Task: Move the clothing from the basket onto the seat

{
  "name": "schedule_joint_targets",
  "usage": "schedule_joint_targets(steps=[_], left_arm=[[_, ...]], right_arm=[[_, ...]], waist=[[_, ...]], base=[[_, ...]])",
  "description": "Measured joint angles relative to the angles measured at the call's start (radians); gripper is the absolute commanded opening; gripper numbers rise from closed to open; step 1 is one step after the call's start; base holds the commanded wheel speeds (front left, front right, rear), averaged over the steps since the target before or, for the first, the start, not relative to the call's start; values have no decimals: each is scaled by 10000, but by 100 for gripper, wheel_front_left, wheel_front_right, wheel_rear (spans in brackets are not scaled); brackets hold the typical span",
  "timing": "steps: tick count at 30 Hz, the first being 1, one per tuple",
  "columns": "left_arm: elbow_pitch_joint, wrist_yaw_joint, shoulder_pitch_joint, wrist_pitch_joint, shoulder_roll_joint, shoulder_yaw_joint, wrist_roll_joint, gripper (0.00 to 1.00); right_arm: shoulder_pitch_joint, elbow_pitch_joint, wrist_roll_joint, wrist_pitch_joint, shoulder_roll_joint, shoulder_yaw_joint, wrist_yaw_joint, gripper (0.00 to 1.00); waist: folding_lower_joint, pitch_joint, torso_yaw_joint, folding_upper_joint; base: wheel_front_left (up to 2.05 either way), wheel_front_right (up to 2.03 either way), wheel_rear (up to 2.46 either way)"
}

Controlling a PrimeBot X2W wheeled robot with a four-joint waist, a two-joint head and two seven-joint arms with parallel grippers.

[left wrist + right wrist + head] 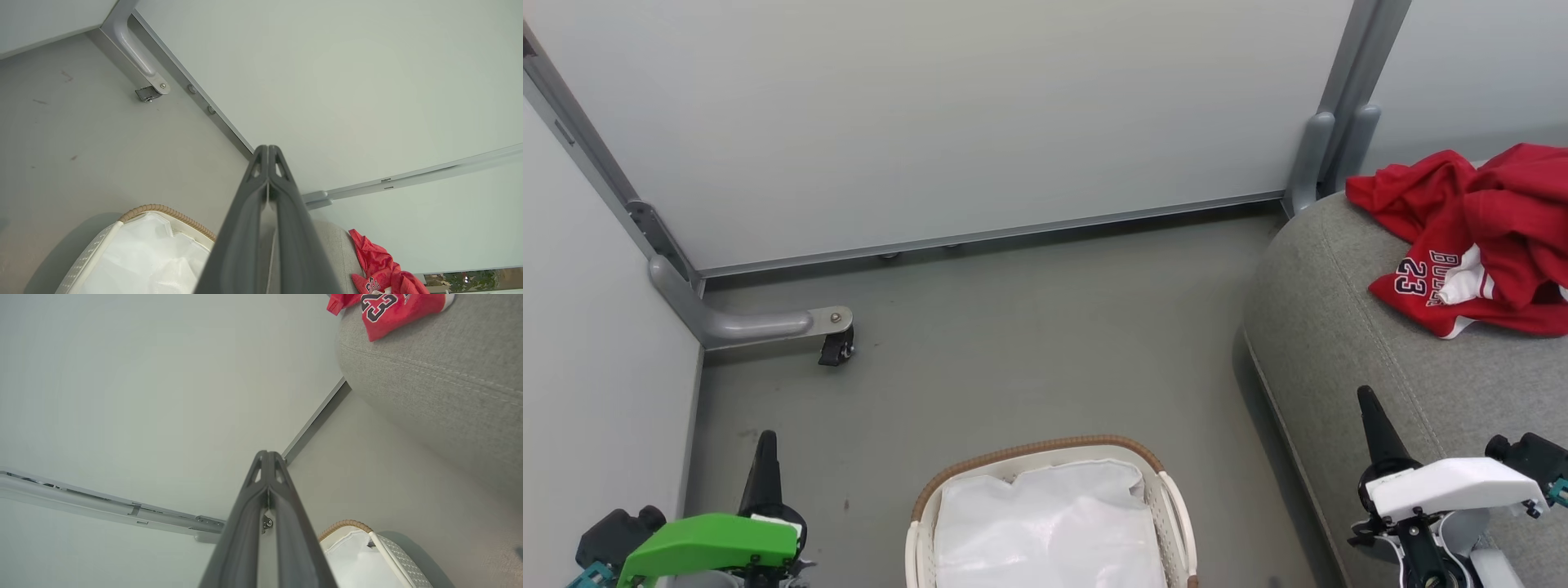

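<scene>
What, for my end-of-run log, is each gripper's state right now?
Left gripper: closed, fingers pressed together, holding nothing.
Right gripper: closed, fingers pressed together, holding nothing.

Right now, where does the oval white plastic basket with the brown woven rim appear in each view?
Head view: the basket, bottom centre, on the floor.
Left wrist view: the basket, bottom left.
Right wrist view: the basket, bottom right.
Shared landmark: the red "23" jersey on the grey fabric seat.

Dark white-edged "23", partly hidden "BULL" lettering, both printed on the red clothing point(1478, 237)
</scene>
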Motion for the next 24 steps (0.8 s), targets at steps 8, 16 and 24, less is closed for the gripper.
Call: schedule_joint_targets(steps=[8,16,24], left_arm=[[-35,-67,-93,221,2,113,-723,0],[-56,-119,-206,430,2,255,-1430,0],[-88,-199,-295,614,2,357,-2075,0]], right_arm=[[-7,-67,817,209,-10,-82,-2,0],[-12,-130,1616,424,-15,-173,-2,0],[-36,-194,2368,604,-23,-244,-2,0]], waist=[[0,-7,-6,0],[0,-15,-13,0],[0,-22,-19,0]], base=[[0,0,0],[0,0,0],[0,0,0]])
